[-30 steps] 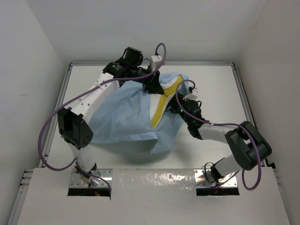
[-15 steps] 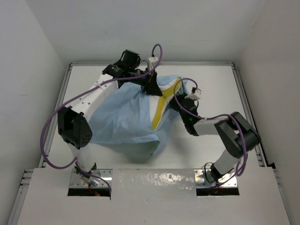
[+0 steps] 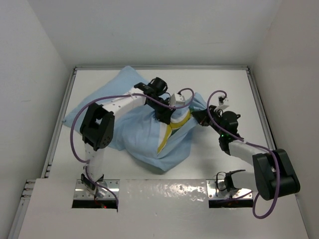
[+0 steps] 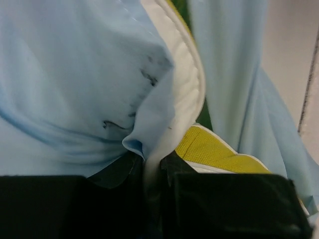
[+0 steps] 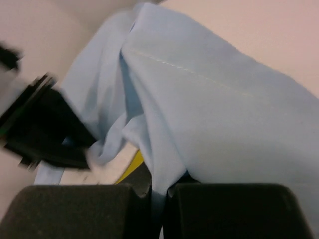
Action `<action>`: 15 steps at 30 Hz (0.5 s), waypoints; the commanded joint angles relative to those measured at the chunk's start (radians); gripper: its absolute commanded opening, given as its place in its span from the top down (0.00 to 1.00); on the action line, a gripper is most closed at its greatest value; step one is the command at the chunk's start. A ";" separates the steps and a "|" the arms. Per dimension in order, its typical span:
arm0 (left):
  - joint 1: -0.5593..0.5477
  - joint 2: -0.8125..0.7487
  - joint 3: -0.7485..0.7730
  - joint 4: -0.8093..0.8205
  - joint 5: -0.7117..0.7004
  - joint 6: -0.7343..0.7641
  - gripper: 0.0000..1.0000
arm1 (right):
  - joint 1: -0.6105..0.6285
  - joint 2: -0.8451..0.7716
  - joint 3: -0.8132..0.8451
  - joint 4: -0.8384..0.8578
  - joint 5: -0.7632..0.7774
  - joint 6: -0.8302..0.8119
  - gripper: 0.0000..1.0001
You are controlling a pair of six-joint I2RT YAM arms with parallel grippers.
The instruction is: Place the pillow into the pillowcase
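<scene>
While reading the top view first, logged a white worktop [image 3: 234, 89] carrying a bulky, rumpled pillowcase [image 3: 132, 132], light blue face up, spread from the far-left area toward centre and bulging at its near-right end. Inside that bulge, mostly covered: pillow [image 3: 167, 135], showing only as a narrow white-and-yellow strip through the gap in the cloth at the case's right side. Reaching over the case from the near-left base: left arm [image 3: 117, 104], bent back on itself, wrist over the gap. Coming in from the near-right base: right arm [image 3: 244, 149], stretched low across bare worktop to the case's right edge. At the middle bend of the yellow strip: left pincer [image 3: 164, 117], touching the cloth. Just right of it, at the bunched right edge: right pincer [image 3: 198, 117]. In the left wrist view, left pincer seen narrow, nearly closed, clamping a fold of the light blue hem, with the pillow's white quilted rim and yellow edge just beside the fold; cannot tell about any grip on the white rim as well. In the right wrist view, right pincer likewise seen nearly closed, pinching a hanging pleat of light blue cloth, a sliver of yellow visible behind the pleat. Both pincers near each other but apart, one on either side of the opening.
</scene>
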 commanded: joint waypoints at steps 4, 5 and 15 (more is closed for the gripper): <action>0.035 0.149 0.069 0.190 -0.252 -0.080 1.00 | -0.016 -0.083 0.169 -0.179 -0.506 -0.226 1.00; 0.041 0.172 0.130 0.205 -0.255 -0.105 1.00 | -0.017 -0.111 0.184 -0.220 -0.570 -0.244 1.00; 0.092 0.256 0.251 0.327 -0.064 -0.272 0.77 | -0.020 -0.100 0.352 -0.406 -0.641 -0.277 1.00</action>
